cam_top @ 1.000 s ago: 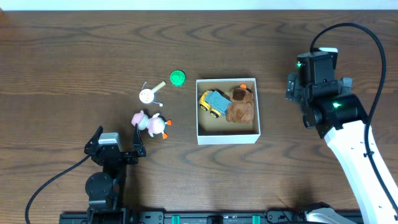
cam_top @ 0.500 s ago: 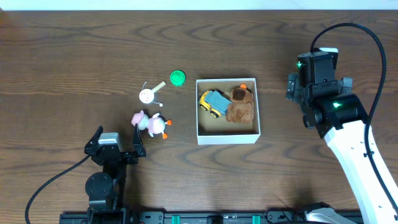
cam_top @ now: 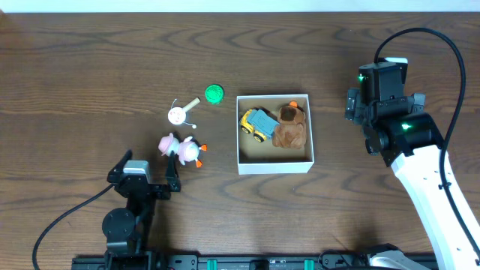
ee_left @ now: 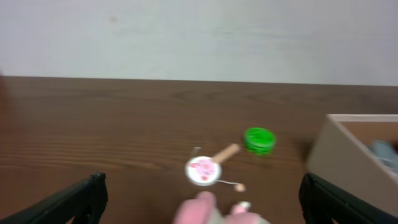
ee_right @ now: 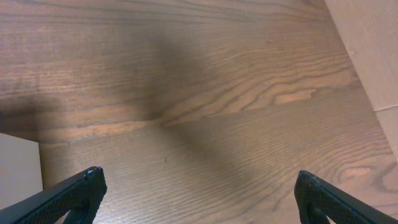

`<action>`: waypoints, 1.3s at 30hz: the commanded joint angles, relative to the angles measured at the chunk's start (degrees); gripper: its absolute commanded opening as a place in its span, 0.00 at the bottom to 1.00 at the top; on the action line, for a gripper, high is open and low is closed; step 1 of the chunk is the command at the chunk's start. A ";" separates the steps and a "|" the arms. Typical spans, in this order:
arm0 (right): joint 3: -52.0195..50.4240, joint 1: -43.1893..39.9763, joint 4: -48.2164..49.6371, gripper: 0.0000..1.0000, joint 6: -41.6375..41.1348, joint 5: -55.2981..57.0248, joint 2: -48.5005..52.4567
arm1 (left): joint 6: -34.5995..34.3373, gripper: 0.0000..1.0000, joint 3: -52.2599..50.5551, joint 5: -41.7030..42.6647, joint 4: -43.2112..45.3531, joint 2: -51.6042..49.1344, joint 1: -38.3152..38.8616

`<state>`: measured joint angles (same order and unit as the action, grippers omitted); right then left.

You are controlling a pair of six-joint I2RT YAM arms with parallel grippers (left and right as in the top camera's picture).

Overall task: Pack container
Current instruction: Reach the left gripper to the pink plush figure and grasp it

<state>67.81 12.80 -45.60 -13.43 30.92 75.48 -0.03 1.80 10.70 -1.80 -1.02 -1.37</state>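
The container [cam_top: 274, 164] is a white square box with a brown inside at the table's middle. It holds a blue and yellow toy truck [cam_top: 257, 124] and a brown plush bear [cam_top: 290, 126]. Its corner shows at the right of the left wrist view [ee_left: 339, 146]. A pink and white plush toy [cam_top: 181, 149] lies left of the box, just ahead of my open left gripper [cam_top: 144, 174], and shows blurred in the left wrist view [ee_left: 211, 211]. My right gripper [cam_top: 384, 112] is open and empty, right of the box over bare wood [ee_right: 199, 124].
A green round cap [cam_top: 214, 94] and a small white disc toy with a wooden stick [cam_top: 178, 114] lie left of the box; both show in the left wrist view, the cap [ee_left: 259, 139] and the disc [ee_left: 203, 170]. A pale wall stands behind the table.
My left gripper has moved slightly right and forward toward the pink plush toy. The right arm and all objects have not moved.
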 commanded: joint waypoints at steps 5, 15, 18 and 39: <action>0.33 -0.42 -0.11 0.99 -0.72 1.01 -0.59 | -6.73 0.98 9.77 5.09 -4.20 -4.33 0.17; 0.33 -0.42 -0.11 0.99 -0.72 0.98 -0.59 | -6.73 0.98 37.33 3.45 -23.76 -33.90 0.17; 0.33 -0.42 -0.11 0.99 -0.72 1.01 -0.59 | -6.75 0.98 47.58 3.74 -33.77 -44.81 0.17; 0.33 -0.42 -0.11 0.99 -0.72 1.01 -0.59 | -26.45 0.73 57.18 2.84 -46.75 -78.68 3.58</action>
<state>67.79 12.80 -45.63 -13.43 30.92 75.48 -20.01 59.07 18.63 -48.62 -78.24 0.32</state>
